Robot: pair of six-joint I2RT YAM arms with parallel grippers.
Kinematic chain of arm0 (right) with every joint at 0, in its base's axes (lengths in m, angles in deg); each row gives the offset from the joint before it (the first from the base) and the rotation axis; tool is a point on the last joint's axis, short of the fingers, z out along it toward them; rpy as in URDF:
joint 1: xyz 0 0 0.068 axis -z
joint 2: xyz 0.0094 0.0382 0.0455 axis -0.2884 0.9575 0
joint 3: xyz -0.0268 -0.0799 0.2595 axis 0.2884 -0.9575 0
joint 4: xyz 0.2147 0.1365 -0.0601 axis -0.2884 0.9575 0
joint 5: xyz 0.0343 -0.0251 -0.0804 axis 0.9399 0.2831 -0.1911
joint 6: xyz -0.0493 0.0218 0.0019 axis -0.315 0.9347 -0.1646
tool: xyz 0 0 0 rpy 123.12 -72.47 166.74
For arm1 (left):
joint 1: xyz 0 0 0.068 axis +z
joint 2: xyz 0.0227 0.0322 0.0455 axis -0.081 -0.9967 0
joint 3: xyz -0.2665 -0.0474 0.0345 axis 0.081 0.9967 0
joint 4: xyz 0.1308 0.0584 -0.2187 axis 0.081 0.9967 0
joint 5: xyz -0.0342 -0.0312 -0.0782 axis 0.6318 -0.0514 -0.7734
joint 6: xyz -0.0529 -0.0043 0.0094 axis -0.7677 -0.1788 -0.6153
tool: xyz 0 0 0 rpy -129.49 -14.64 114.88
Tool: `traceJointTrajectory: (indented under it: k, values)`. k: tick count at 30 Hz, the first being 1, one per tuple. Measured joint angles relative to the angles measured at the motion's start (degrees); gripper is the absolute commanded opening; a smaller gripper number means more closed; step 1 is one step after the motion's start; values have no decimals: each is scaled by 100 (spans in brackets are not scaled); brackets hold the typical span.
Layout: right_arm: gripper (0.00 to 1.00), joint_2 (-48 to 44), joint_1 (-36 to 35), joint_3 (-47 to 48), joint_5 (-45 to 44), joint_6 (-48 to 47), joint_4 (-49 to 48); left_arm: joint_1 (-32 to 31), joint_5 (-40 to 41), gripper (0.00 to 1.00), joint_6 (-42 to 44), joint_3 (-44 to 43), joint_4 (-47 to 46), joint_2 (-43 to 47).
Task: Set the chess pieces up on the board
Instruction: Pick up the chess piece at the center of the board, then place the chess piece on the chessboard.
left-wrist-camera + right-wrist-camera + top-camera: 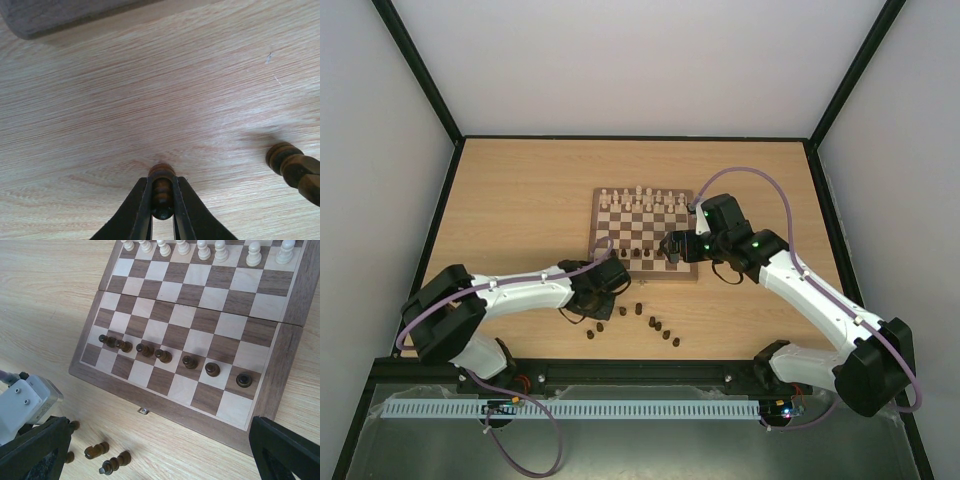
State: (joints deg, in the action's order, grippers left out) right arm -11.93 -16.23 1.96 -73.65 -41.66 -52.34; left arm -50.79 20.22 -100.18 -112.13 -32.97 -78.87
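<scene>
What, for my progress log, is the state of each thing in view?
left gripper: shut on a dark piece, over the table.
right gripper: open, above the board's near edge.
board: unfolded flat, nearest row bare.
dark pawns: eight upright in one row.
cream pieces: upright on the far side.
Several loose dark pieces: scattered on the table.

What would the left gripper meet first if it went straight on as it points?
Probably bare tabletop, then the board at its corner; depth is unclear. The left gripper holds a dark piece.
</scene>
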Motion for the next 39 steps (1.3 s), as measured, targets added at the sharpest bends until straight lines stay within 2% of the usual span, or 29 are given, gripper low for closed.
traceJointTrajectory:
  k: [18,39]
  values:
    - [99,2,0,0,-72,-2,0,116,168,6,262,-610,260,15]
    - [99,-33,0,0,50,-2,-4,1252,278,6,931,-1766,776,-35]
